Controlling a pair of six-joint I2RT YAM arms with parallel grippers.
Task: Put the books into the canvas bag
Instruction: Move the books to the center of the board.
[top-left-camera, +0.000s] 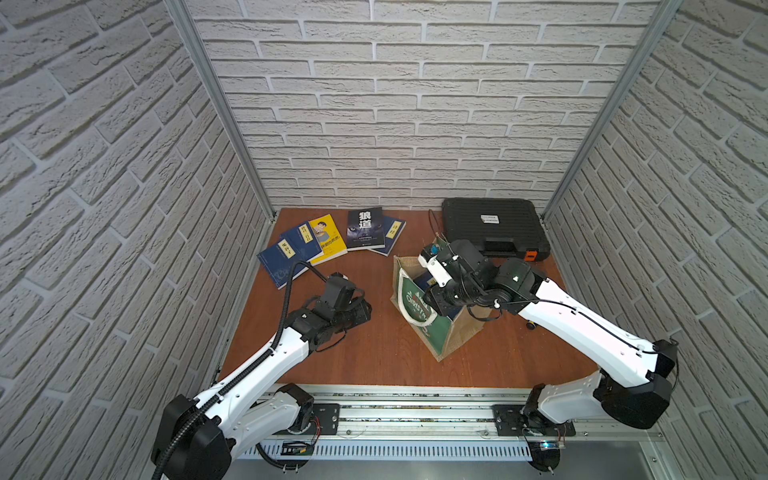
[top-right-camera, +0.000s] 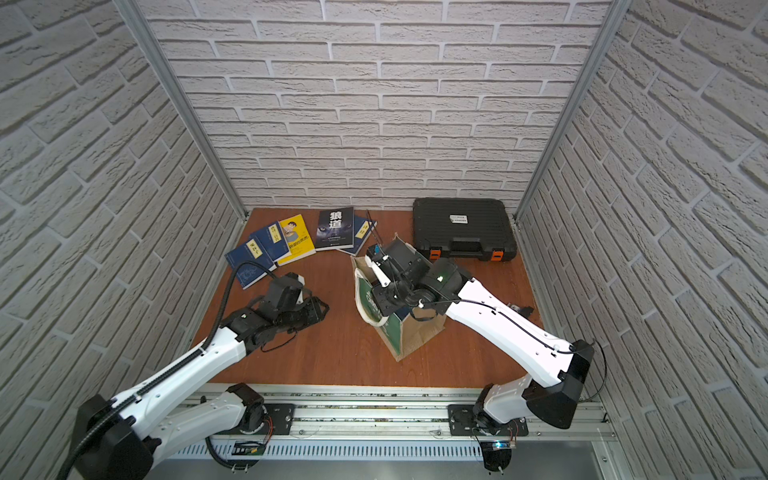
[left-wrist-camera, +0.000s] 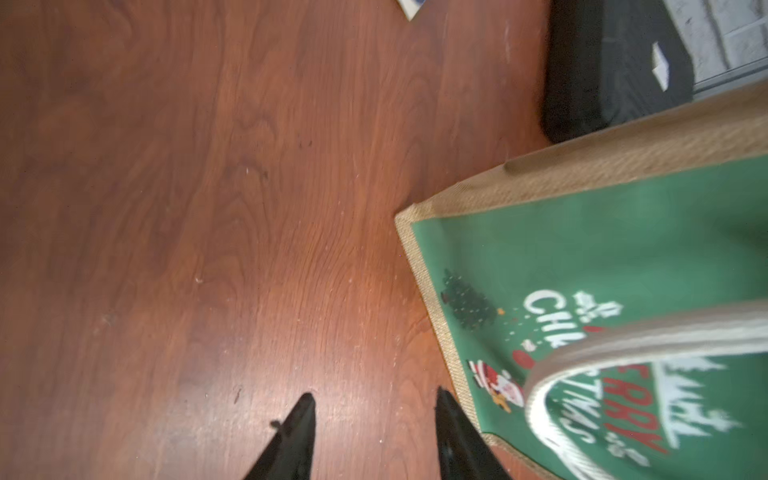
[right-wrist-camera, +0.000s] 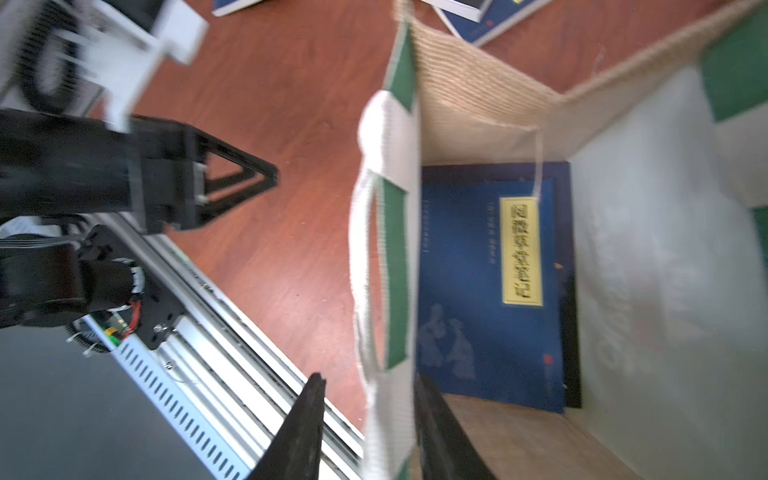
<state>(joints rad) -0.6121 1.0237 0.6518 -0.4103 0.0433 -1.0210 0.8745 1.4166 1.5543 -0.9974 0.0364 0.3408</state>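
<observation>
Toward the right of the tabletop (top-left-camera: 365, 357): canvas bag (top-left-camera: 460, 336), upright and boxy, mouth open. Astride its green-panelled wall, right jaws parted, the inner one against the cloth, the outer one standing off the white rope handle (right-wrist-camera: 365, 257). Looks meant to pinch the wall and steady the soft tote. Beside the bag, over bare wood: left jaws released, empty, probably free to fetch. Flat at the bag's bottom: navy book (right-wrist-camera: 478, 270) with a yellow title label, a darker cover under it. Along the far edge, the nearest close to the bag: remaining books (top-left-camera: 332, 241), fanned and overlapping. Thin, glossy paperbacks, one bright yellow, one near-black. Coarse burlap weave, smooth green panels, wood-grain laminate; ribbed black case (top-left-camera: 494, 224) behind.
</observation>
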